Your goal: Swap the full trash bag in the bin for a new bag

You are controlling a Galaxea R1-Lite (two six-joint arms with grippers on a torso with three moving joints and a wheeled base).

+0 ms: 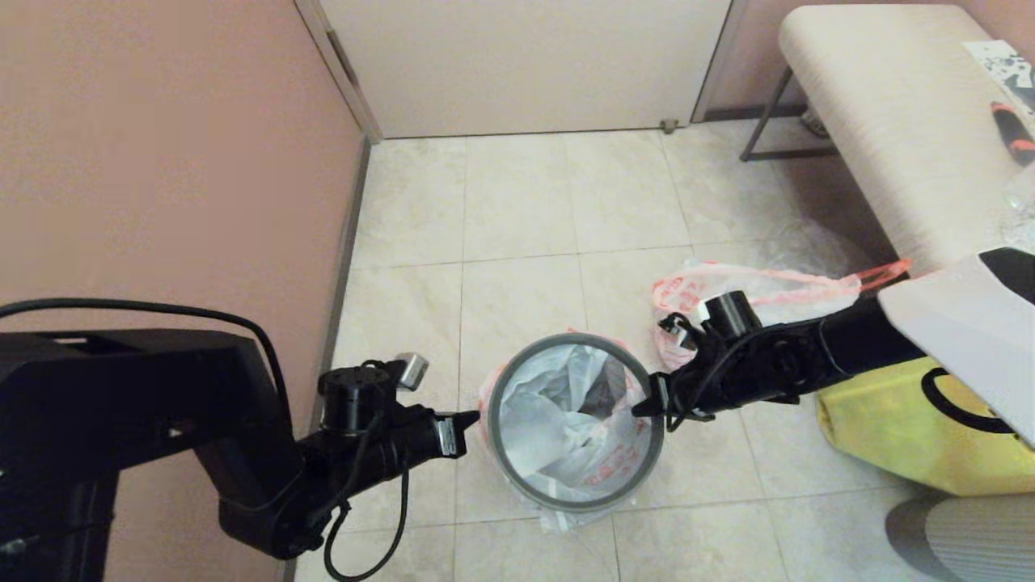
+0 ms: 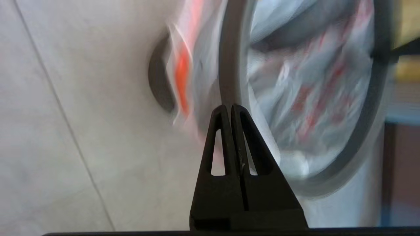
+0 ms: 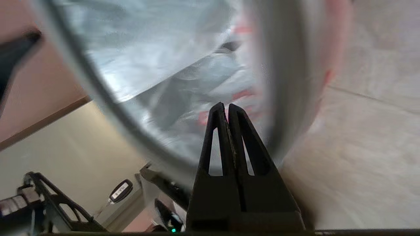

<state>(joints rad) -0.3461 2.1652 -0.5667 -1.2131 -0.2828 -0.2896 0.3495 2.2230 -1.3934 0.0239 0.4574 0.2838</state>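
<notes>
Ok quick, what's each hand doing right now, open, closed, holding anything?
Left hand: closed, tips at the rim ring, holding nothing visible.
Right hand: closed, holding nothing visible.

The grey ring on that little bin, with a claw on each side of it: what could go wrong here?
1. The grey ring sits over the new bag. Both grippers, the left gripper and the right gripper, look shut at its opposite sides; uneven pushing might tilt the ring or tip the bin.
2. The thin bag could tear or slip from under the ring.
3. The full trash bag lies close behind the right arm and might get snagged.
</notes>
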